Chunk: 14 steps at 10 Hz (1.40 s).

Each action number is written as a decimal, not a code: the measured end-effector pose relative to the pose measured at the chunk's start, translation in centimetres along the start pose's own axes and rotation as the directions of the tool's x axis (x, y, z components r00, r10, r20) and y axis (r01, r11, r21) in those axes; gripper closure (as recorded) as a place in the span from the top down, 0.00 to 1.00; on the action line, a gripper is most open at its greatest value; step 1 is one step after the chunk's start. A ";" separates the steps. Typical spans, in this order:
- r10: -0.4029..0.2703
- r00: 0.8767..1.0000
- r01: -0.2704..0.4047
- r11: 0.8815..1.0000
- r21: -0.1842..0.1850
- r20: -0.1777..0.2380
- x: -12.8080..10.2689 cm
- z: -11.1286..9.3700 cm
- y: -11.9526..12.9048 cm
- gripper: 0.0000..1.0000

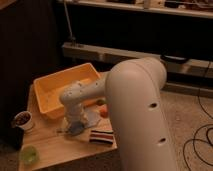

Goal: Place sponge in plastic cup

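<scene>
Jaws first: honestly can't tell if they're apart or together, the wrist blocks them from this angle. Biggest thing in the shot is the white arm (137,100), which fills the near right side and then bends left over the table. Far behind it there's a long metal shelf rail (125,52) running across a dark wall. The wooden table (55,145) sits on the left, with a yellow bin (52,95) taking up most of its far half. The gripper (74,125) hangs down from the wrist just in front of the bin's near wall, low over the tabletop around the middle of the table. Right under it is a flat bluish thing that looks like the sponge (81,128), lying on the wood; whether the gripper is actually touching it I can't say. Just right of that, near the table's near right edge, is a striped packet (101,136). A white cup (22,120) with something dark in it stands at the left edge, and a green cup (29,155) sits in the near left corner, well apart from the sponge. Smallest bit: a little orange object (103,112) on the table, tucked against the arm between the bin and the packet.
</scene>
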State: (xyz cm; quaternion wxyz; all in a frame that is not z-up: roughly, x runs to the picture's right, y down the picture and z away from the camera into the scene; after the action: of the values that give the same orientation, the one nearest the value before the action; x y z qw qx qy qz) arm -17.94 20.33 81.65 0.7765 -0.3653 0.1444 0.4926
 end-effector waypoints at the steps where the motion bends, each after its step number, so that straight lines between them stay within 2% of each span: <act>1: -0.001 1.000 0.001 1.000 -0.003 -0.001 0.1 0.2 0.0 0.76; 6: -0.006 1.000 0.006 1.000 -0.024 0.001 0.4 -0.1 0.3 0.27; 7: -0.006 1.000 0.006 1.000 -0.025 0.000 0.4 -0.2 0.5 0.22; 12: -0.001 1.000 0.000 1.000 -0.032 -0.011 0.2 -0.1 0.2 0.21; 14: 0.008 1.000 -0.007 0.999 -0.054 0.013 0.0 -0.5 -0.6 0.21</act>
State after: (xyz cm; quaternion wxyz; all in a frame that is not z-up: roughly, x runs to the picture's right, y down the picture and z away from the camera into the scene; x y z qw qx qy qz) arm -17.30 19.82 81.54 0.7654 -0.3824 0.1275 0.5017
